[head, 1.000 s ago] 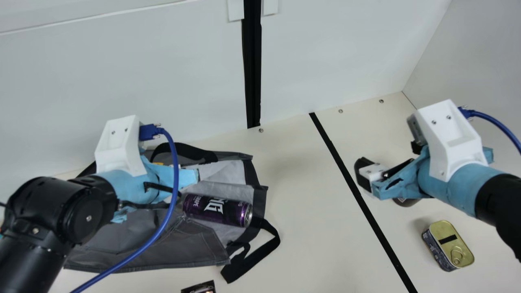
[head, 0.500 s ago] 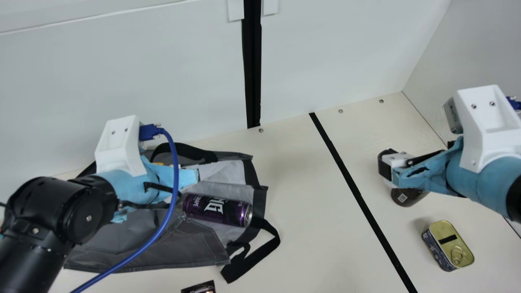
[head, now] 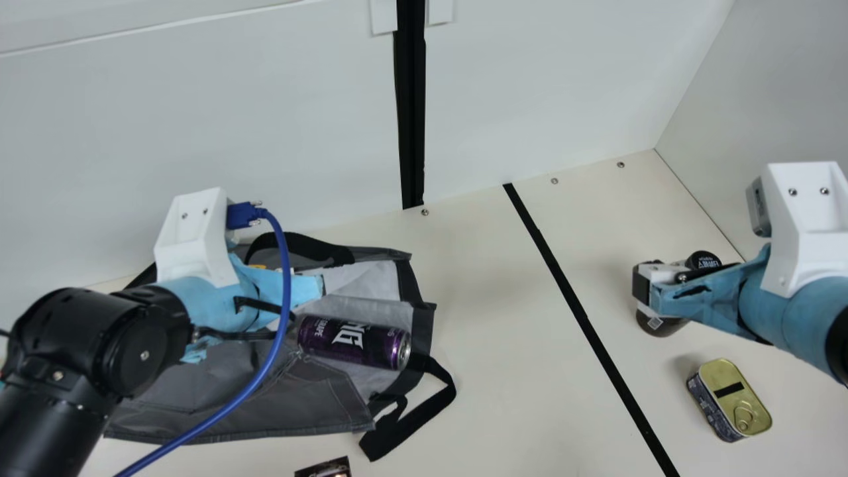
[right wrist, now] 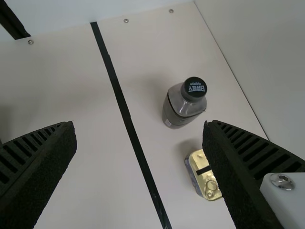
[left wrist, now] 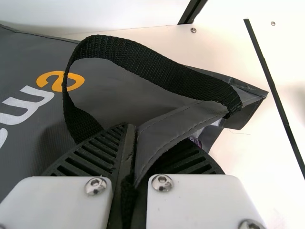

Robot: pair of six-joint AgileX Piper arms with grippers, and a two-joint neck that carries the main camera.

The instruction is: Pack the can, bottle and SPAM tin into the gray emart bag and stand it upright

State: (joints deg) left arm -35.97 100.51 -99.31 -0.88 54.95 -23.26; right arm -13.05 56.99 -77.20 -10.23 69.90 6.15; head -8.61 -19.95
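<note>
bottle (right wrist: pixel 178 107) stands ahead of the wide-spread, empty right claw (right wrist: pixel 139 124); likely smooth and weighty, best gripped round its body. left claw (left wrist: pixel 138 143) pinches the soft bag (left wrist: pixel 167 126) by its edge.

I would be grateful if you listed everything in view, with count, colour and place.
Bag: one, gray with black straps, lying on the table's left
Can: one, purple, on its side at the bag's opening
Bottle: one, dark with black cap, upright on the right
Tin: one, gold top, nearer than the bottle
Object: one, dark, main view's bottom edge, unclear
Table: one, cream, under everything
Line: one, black, across the table
Walls: pale, behind and right
Cable: one, blue, at left arm
Left gripper: one, black fingers, closed on the bag
Right gripper: one, black fingers, open near the bottle
</note>
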